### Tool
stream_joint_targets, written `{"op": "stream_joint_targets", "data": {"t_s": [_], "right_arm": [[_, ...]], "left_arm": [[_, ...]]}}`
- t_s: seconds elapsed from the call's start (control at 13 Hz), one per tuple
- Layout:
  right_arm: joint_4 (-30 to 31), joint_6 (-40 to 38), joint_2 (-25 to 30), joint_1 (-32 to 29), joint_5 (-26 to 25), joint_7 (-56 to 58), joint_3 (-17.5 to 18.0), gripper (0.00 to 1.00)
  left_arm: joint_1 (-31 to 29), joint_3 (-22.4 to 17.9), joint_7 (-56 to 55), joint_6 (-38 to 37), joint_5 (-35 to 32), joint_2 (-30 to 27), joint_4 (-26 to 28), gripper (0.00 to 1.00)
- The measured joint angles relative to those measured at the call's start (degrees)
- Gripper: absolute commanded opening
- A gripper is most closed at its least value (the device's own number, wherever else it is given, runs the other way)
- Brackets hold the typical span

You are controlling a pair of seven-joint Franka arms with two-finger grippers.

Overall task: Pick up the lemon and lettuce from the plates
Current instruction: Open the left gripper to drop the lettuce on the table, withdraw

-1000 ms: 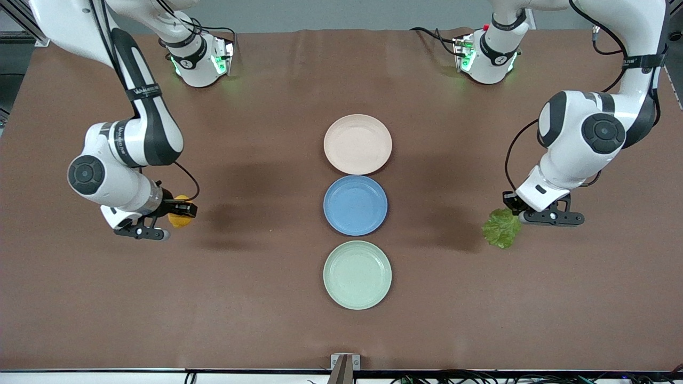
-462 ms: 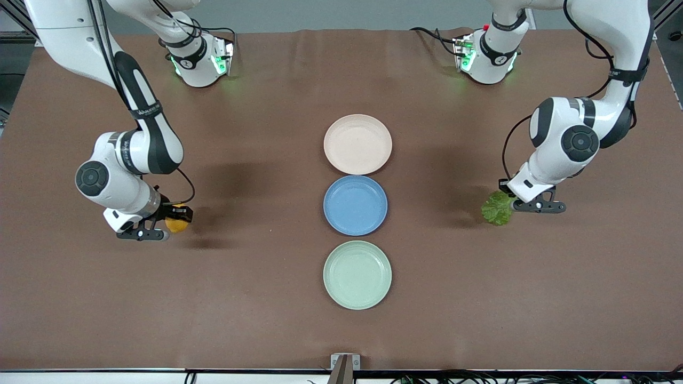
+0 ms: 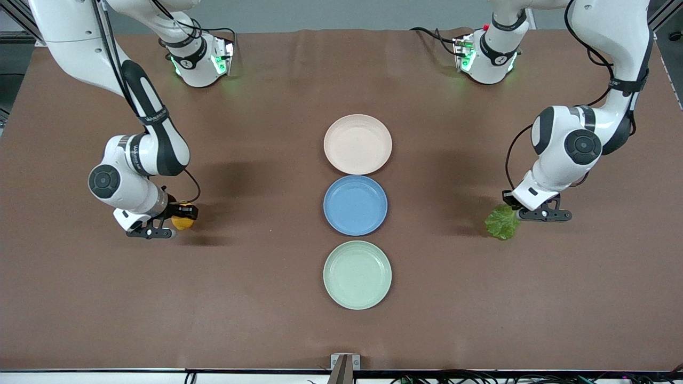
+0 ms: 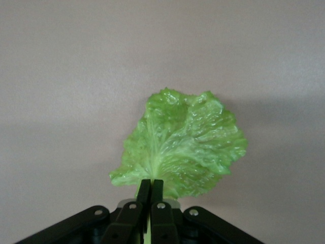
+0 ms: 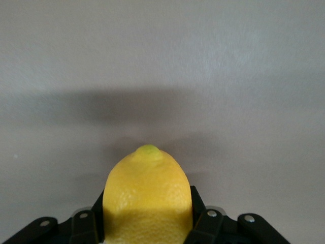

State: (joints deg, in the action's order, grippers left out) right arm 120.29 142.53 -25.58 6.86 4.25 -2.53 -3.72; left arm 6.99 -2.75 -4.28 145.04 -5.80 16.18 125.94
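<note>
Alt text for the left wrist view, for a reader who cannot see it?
The left gripper pinches the pale stem end of a crinkled green lettuce leaf, its two black fingers closed together on it. The leaf fans out over bare brown table, casting a soft shadow.

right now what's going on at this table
Two robot arms each hold a piece of food off to the sides of the table. The right claw is shut on the lemon, low over the bare table toward the right arm's end. The left claw pinches the lettuce by its stem, low over the table toward the left arm's end. In the middle, the beige-pink plate, the blue plate and the mint green plate sit in a row, all empty.
</note>
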Motion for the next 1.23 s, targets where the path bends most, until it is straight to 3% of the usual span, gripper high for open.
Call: {"op": "stream_joint_targets", "data": {"t_s": [0.08, 0.15, 0.23, 0.62, 0.77, 0.92, 1.23], "right_arm": [[1.29, 1.63, 0.0, 0.0, 0.0, 0.0, 0.0, 0.0], [2.44, 3.12, 0.0, 0.0, 0.0, 0.01, 0.0, 0.01], [3.34, 4.05, 0.0, 0.0, 0.0, 0.02, 0.02, 0.01], [3.82, 4.48, 0.17, 0.0, 0.0, 0.08, 0.25, 0.03], [3.82, 4.45, 0.19, 0.0, 0.0, 0.09, 0.35, 0.04], [3.83, 3.83, 0.28, 0.0, 0.0, 0.09, 0.47, 0.05], [4.14, -0.44, 1.77, 0.43, 0.0, 0.15, 1.14, 0.07]], "left_arm": [[0.0, 0.0, 0.0, 0.3, 0.0, 0.65, -0.33, 0.24], [-0.01, 0.0, 0.0, 0.9, 0.0, 1.49, -0.51, 0.73], [0.0, 0.02, 0.0, 1.44, 0.0, 2.31, -0.78, 1.0], [0.29, 0.15, -0.05, 0.75, 0.0, 2.98, -4.32, 1.0], [0.25, 0.14, -0.06, -4.49, 0.0, 1.89, -7.23, 1.0], [0.09, 0.1, 0.01, -14.51, -0.01, 0.16, -13.14, 1.0], [-2.14, -0.25, 2.94, -31.7, -0.36, -1.31, -31.09, 1.0]]}}
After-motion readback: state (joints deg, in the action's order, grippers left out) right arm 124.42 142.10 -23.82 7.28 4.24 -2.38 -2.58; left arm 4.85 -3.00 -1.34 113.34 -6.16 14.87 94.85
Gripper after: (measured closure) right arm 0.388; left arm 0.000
